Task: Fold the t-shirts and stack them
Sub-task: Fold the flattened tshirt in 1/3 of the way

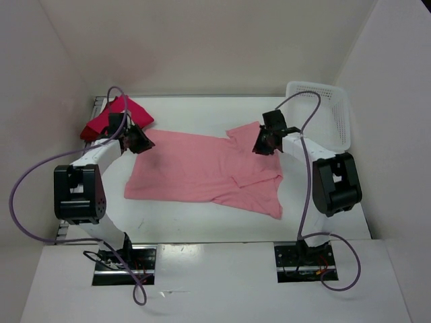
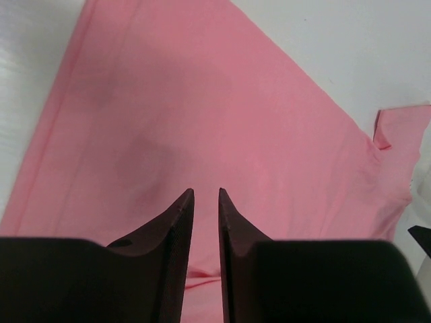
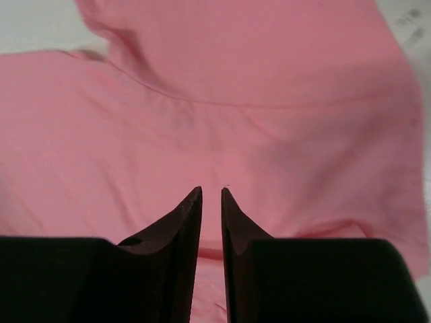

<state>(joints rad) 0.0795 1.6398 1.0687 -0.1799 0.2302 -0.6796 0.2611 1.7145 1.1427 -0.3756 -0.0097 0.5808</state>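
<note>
A: Hovering: your left gripper (image 1: pixel 140 140) and right gripper (image 1: pixel 263 143), jaws drawn narrow with no cloth in either gap, over the salmon t-shirt (image 1: pixel 195 171) spread mid-table.
B: The risk?
A: You hold nothing yet. Lift unevenly and one corner likely slips, or the doubled-over right sleeve drags into a crooked fold. Watch the crimson t-shirt (image 1: pixel 108 121) just beside your left gripper.
</note>
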